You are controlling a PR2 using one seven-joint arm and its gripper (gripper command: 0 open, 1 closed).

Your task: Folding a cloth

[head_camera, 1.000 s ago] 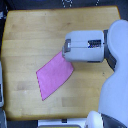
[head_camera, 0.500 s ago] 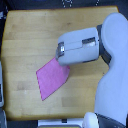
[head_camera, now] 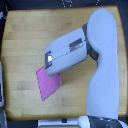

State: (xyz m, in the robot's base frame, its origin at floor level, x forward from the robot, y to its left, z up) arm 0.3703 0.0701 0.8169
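On table (head_camera: pixel 20 35), below arm's (head_camera: pixel 67 52) tip: pink cloth (head_camera: pixel 49 86), partly lifted and folded over, upper corner hidden. Claw (head_camera: pixel 50 61) state can't tell (fingers hidden). Cloth prob. thin, limp; pinch a corner.

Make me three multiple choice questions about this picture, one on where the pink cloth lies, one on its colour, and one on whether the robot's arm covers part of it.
1. Where does the cloth lie?
A. on the wooden table
B. on the floor
C. draped over the arm

2. What colour is the cloth?
A. blue
B. pink-magenta
C. white

3. How does the arm stand to the cloth?
A. far off it
B. entirely beneath it
C. over its upper corner, hiding it

Answers: 1 A, it lies partly on the wood, the rest lifted and folded over, toward the exterior view's lower left. 2 B, it is one plain pink-magenta sheet. 3 C, the arm's end overlaps the cloth's top; the gripper itself cannot be made out.
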